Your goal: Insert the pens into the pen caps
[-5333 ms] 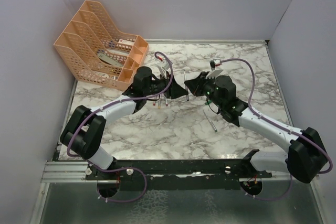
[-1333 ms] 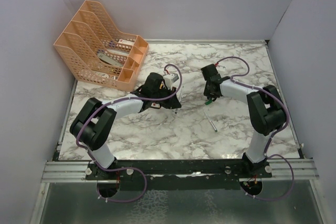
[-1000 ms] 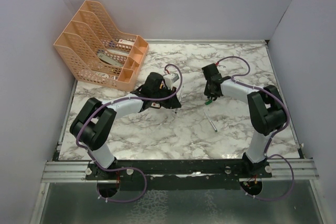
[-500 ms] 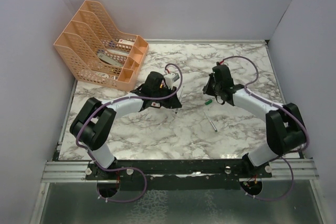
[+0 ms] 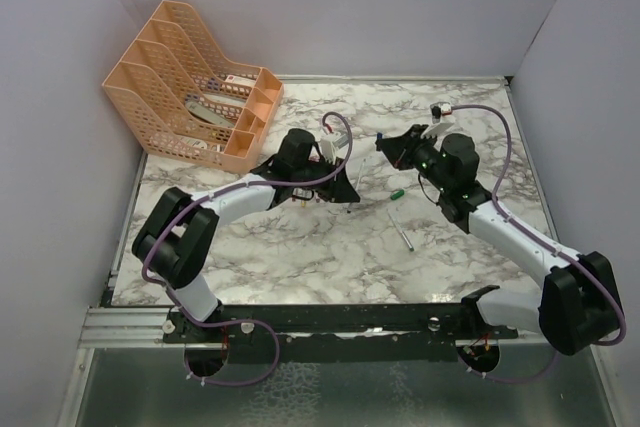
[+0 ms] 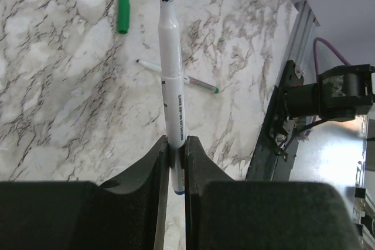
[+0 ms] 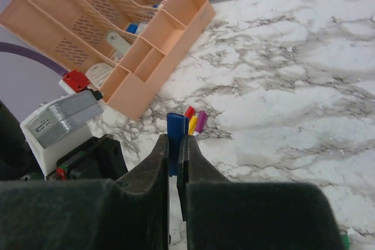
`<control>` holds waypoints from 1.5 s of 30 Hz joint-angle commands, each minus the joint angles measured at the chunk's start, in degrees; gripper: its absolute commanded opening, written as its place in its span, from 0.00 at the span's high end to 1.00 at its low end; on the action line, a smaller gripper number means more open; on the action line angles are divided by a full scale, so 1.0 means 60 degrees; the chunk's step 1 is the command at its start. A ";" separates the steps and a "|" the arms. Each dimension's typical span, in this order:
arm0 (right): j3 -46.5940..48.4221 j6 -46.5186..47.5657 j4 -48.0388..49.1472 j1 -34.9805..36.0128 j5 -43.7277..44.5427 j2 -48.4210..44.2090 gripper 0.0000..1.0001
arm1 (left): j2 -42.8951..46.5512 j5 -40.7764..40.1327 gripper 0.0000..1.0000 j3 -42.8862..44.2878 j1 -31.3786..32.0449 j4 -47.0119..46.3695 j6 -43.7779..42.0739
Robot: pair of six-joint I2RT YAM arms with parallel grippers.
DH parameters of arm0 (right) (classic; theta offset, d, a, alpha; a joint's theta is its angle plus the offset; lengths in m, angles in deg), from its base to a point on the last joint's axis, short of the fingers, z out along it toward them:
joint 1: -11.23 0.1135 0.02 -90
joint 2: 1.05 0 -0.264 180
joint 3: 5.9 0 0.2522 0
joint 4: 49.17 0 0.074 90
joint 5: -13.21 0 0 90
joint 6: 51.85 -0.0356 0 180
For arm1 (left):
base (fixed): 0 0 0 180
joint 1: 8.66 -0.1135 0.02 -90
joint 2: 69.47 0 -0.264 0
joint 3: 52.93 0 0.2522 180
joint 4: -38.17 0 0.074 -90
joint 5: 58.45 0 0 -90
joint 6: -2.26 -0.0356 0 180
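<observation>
My left hand (image 6: 174,144) is clamped on the barrel of a white pen (image 6: 170,68). The pen sticks straight out ahead of me, its bare dark-blue tip pointing away. Just past it a second pen (image 6: 196,83) lies flat on the marble tabletop (image 6: 58,86), uncapped, with a green tip. Farther out rests the green cap (image 6: 122,13), apart from both pens.

My right hand (image 7: 173,144) is pinched tight on the blue cap (image 7: 174,124), whose upper end stands clear above my grip. Beyond it the red cap (image 7: 189,111), yellow cap (image 7: 193,125) and purple cap (image 7: 201,121) lie bunched together on the tabletop. They sit just in front of the orange trays (image 7: 146,45), which stand toward the far left corner.

Seen from above, my two hands face each other over the middle of the tabletop, near but not touching.
</observation>
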 commanded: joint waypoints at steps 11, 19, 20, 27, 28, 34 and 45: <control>-0.0585 -0.0025 0.2127 -0.0015 -0.1177 -0.0494 0.99 | 0.0781 0.1126 1.00 0.0204 0.0387 -0.1423 0.0787; -0.0932 -0.0267 0.2367 -0.0016 -0.1109 -0.0745 0.99 | 0.0807 0.0938 1.00 0.0127 0.0416 -0.1775 0.1127; -0.1000 -0.0308 0.2425 -0.0019 -0.1081 -0.0789 0.99 | 0.0781 0.0963 1.00 0.0139 0.0423 -0.1780 0.1131; -0.1221 -0.0560 0.2753 -0.0009 -0.0545 -0.0973 0.99 | 0.0744 0.1010 1.00 0.0064 0.0479 -0.1779 0.1109; -0.1197 -0.0589 0.2825 -0.0014 -0.0511 -0.0959 0.99 | 0.0753 0.1010 1.00 0.0045 0.0483 -0.1779 0.1116; -0.1029 -0.0704 0.3032 0.0002 -0.0402 -0.0775 0.99 | 0.0760 0.0951 1.00 0.0034 0.0511 -0.1779 0.1094; -0.1150 -0.0739 0.2890 0.0077 -0.0492 -0.0749 0.99 | 0.0593 0.0803 1.00 0.0215 0.0505 -0.1808 0.1114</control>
